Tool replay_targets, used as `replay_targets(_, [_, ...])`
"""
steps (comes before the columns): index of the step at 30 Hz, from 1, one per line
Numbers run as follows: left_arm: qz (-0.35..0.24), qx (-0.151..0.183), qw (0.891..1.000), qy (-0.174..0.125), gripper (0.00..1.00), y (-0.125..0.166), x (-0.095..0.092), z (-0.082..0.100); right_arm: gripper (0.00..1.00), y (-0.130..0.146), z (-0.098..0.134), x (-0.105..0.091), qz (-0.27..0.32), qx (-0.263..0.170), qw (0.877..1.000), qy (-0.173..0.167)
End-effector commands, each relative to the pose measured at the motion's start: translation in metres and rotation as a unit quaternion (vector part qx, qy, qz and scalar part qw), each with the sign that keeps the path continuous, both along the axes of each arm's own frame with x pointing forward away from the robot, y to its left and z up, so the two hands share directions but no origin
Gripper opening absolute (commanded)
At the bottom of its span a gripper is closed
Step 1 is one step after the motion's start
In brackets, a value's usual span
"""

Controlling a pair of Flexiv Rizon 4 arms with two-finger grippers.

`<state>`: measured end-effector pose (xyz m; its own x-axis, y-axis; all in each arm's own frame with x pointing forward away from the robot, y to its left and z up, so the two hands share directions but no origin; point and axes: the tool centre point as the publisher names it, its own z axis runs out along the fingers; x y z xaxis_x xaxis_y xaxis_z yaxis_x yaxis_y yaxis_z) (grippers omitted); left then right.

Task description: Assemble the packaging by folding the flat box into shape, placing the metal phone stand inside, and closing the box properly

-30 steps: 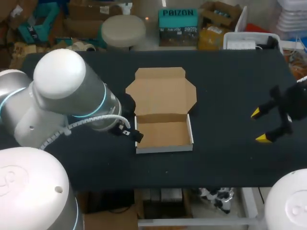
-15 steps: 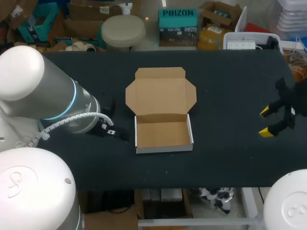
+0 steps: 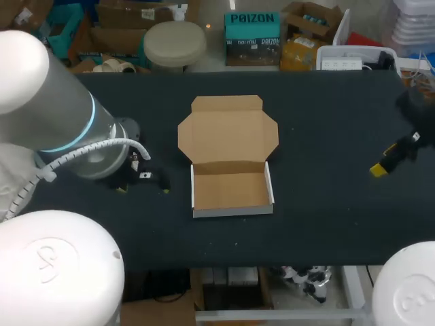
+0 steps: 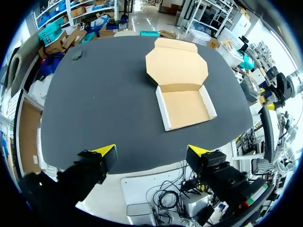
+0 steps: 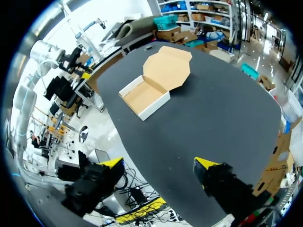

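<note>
While left pincer (image 4: 151, 151) and right pincer (image 5: 159, 163) gape empty, box (image 3: 231, 155) lies between — well apart from both.

You see the open box (image 3: 231, 189) mid-tabletop (image 3: 326, 224), its lid lying flat behind. Your left gripper (image 3: 144, 187) is near it, your right gripper (image 3: 389, 159) well apart.

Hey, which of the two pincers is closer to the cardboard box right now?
The left pincer: it sits a short way off the open box's left wall, while the right pincer hangs far off near the table's right edge.
</note>
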<state>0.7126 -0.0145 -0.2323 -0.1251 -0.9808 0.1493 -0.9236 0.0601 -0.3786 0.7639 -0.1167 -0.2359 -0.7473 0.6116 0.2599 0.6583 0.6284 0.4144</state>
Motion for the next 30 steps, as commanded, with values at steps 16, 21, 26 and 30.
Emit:
replay_targets(16, [0.04,0.006,0.999,0.031,1.0,0.021,-0.005,0.025,1.0,-0.009,0.015,-0.02,-0.088,-0.024,0.995,0.046])
replay_targets(21, [0.053,0.004,0.998,0.04,1.0,0.028,-0.003,0.024,1.0,-0.009,0.014,-0.019,-0.112,-0.027,0.992,0.05])
replay_targets(26, [0.064,0.004,0.997,0.049,1.0,0.031,0.004,0.022,1.0,-0.011,0.014,-0.013,-0.157,-0.051,0.985,0.053])
replay_targets(30, [0.071,0.007,0.996,0.048,1.0,0.033,0.008,0.022,1.0,-0.013,0.016,-0.01,-0.189,-0.05,0.98,0.05])
